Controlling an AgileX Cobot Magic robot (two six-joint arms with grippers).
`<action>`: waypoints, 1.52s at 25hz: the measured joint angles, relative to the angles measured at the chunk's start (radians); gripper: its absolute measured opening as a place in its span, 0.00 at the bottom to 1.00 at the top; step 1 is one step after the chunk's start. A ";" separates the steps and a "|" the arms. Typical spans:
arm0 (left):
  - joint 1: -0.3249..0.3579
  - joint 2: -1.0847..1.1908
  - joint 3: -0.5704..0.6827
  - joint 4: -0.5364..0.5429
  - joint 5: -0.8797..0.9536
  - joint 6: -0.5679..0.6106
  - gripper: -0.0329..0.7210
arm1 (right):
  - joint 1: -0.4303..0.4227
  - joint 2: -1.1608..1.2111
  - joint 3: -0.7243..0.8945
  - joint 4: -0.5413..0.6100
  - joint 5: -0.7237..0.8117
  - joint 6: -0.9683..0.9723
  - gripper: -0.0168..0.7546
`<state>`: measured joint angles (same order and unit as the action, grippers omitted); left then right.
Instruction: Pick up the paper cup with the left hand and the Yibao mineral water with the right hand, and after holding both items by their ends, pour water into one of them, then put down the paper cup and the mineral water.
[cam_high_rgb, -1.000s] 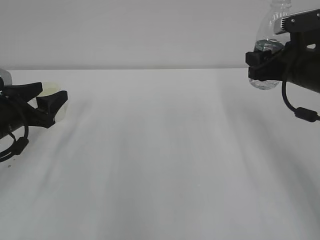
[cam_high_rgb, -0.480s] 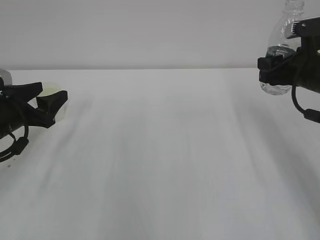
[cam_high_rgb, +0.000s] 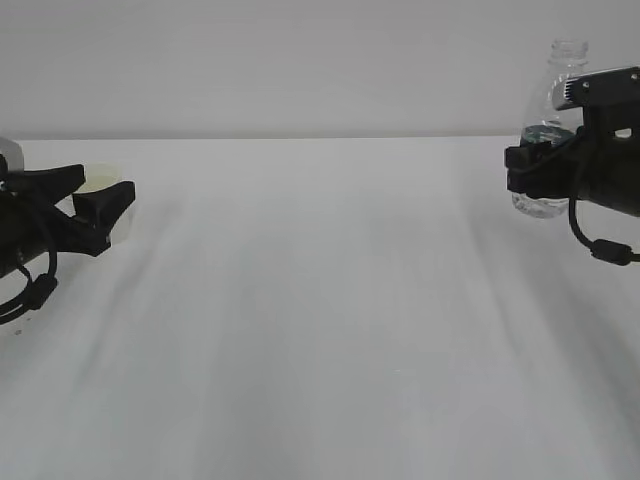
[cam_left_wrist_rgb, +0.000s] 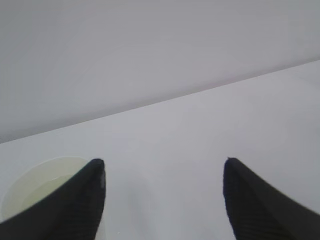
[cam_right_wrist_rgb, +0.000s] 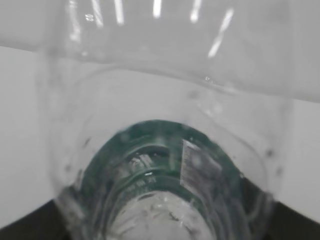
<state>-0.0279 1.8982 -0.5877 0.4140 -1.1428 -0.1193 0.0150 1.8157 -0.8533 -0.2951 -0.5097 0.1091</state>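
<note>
From the exterior view, your left hand (cam_high_rgb: 100, 207) sits low at the left edge of the white table (cam_high_rgb: 320, 320), and the paper cup (cam_high_rgb: 108, 196) stands on the table by its fingers; from here you can't tell whether the cup sits between them or just behind. Over on the right, your right hand (cam_high_rgb: 535, 172) grips the Yibao mineral water (cam_high_rgb: 548, 150) around its green label band, bottle upright, open neck on top, its base clear of the table.

Switch to your left wrist view: both black fingers (cam_left_wrist_rgb: 85, 200) stand wide apart with bare table between them. The paper cup (cam_left_wrist_rgb: 37, 182) is at the lower left, outside the gap, partly behind the left-hand finger, pale yellow inside showing. Nothing is held here.

Your right wrist view is filled by the Yibao mineral water (cam_right_wrist_rgb: 165, 150), very close up: clear plastic, green band (cam_right_wrist_rgb: 105, 160) curving around it, the gripper dark at both lower corners, jaws closed against the bottle.
</note>
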 joint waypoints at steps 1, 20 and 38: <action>0.000 0.000 0.000 0.000 0.000 0.000 0.74 | 0.000 0.009 0.000 0.000 -0.006 0.000 0.59; 0.000 -0.044 0.002 -0.053 0.000 0.000 0.74 | 0.000 0.168 0.000 0.025 -0.138 0.000 0.59; 0.000 -0.050 0.002 -0.145 0.000 0.000 0.71 | 0.000 0.273 -0.002 0.039 -0.245 -0.002 0.59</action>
<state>-0.0279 1.8485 -0.5856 0.2688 -1.1428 -0.1193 0.0150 2.0891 -0.8552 -0.2559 -0.7546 0.1068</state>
